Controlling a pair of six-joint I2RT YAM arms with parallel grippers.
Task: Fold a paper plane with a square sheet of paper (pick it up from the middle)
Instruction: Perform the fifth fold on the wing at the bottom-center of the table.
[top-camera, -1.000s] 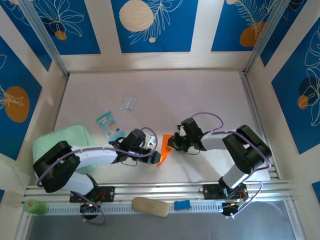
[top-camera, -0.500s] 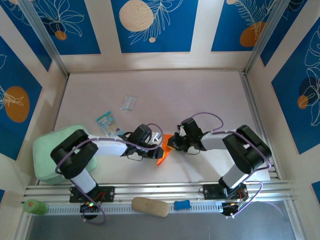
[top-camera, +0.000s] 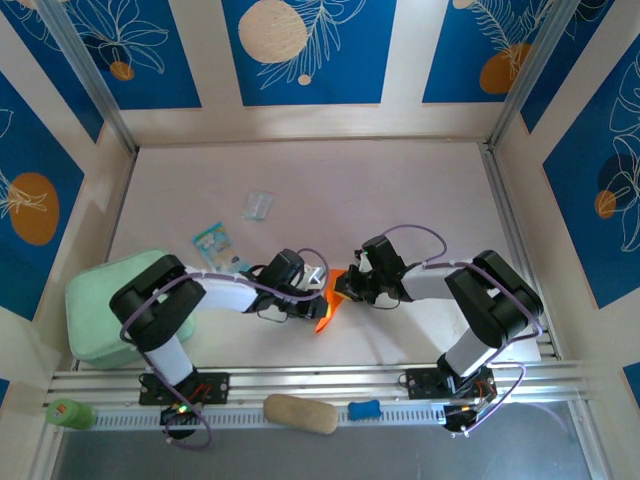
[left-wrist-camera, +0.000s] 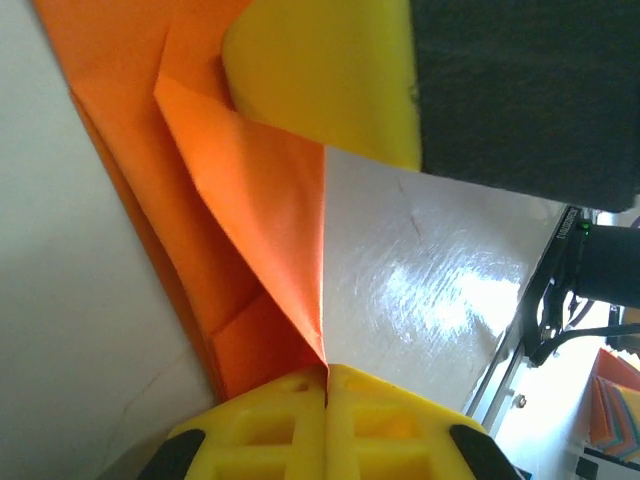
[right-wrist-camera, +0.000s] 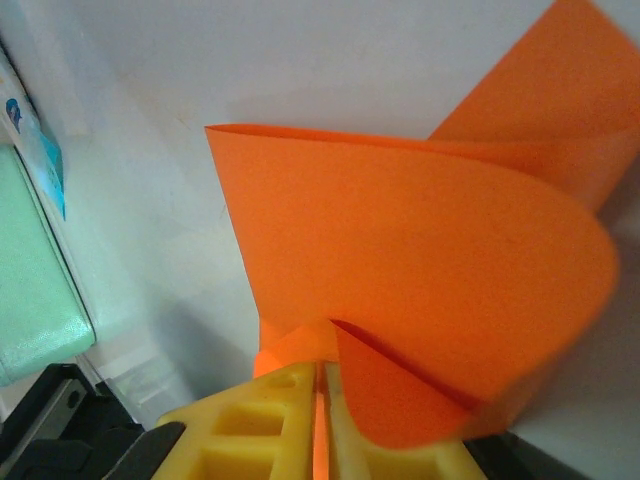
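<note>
The square sheet of paper (top-camera: 329, 300) is bright orange, partly folded and curled, near the table's middle front between my two grippers. In the left wrist view the paper (left-wrist-camera: 250, 200) shows creased flaps, and one flap's corner runs into the seam of my left gripper (left-wrist-camera: 326, 372), which is shut on it. My left gripper (top-camera: 317, 291) sits at the sheet's left edge. My right gripper (top-camera: 346, 287) holds the right edge. In the right wrist view it (right-wrist-camera: 320, 380) is shut on the paper (right-wrist-camera: 420, 250), which bows upward in a loop. No paper plane shape shows.
A mint green pad (top-camera: 105, 300) lies at the left front. A blue-and-white packet (top-camera: 212, 244) and a clear wrapper (top-camera: 257, 205) lie behind the left arm. On the front rail (top-camera: 320, 380) side rest a tan block (top-camera: 299, 413), a blue piece (top-camera: 365, 409) and a green bottle (top-camera: 65, 413).
My left gripper slid right to the paper and closed on its left flap. The sheet now bulges up more between the grippers. The right arm stayed put.
</note>
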